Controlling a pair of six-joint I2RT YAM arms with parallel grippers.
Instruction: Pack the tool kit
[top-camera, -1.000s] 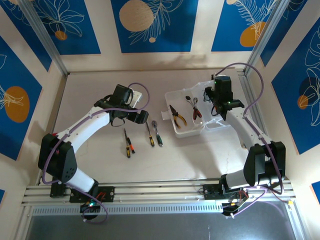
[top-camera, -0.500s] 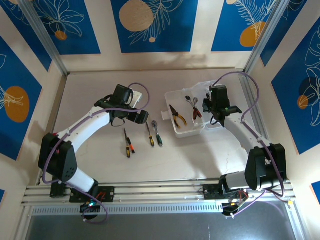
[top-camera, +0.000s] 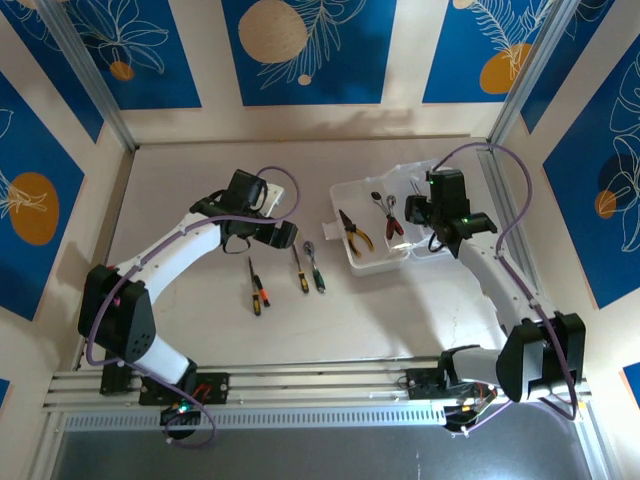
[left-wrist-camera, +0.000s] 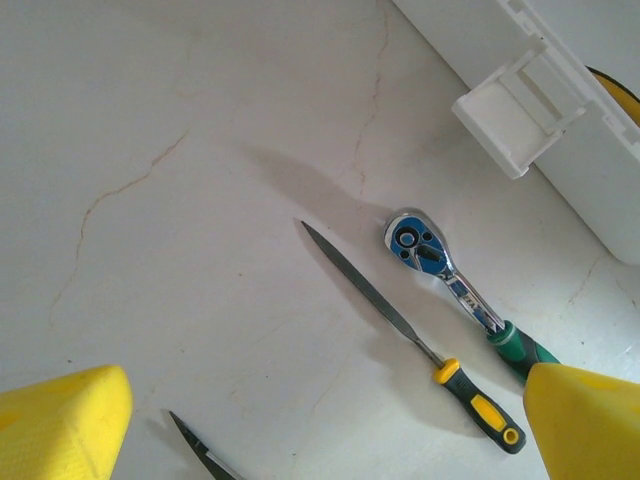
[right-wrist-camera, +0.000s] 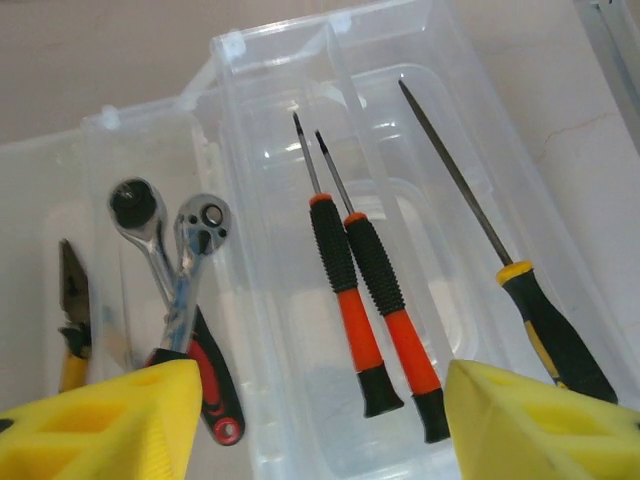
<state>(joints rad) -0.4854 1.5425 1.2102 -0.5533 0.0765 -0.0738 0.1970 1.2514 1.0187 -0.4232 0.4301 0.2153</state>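
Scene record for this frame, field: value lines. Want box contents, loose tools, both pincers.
box: clear plastic box, open, right of table centre
in box, one side: yellow pliers, two crossed ratchets
in box, other side: two orange screwdrivers, boxed yellow-black driver
loose on table: green-handled ratchet, loose yellow-black driver, orange-black screwdriver
left pincer: open, empty, above the loose tools
right pincer: open, empty, above the box

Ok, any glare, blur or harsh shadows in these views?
Top external: even light, soft shadows on the table. Left wrist: ratchet sharp, left pincer's fingers blurred up close. Right wrist: faint reflections on the clear box, right pincer's fingers out of focus.
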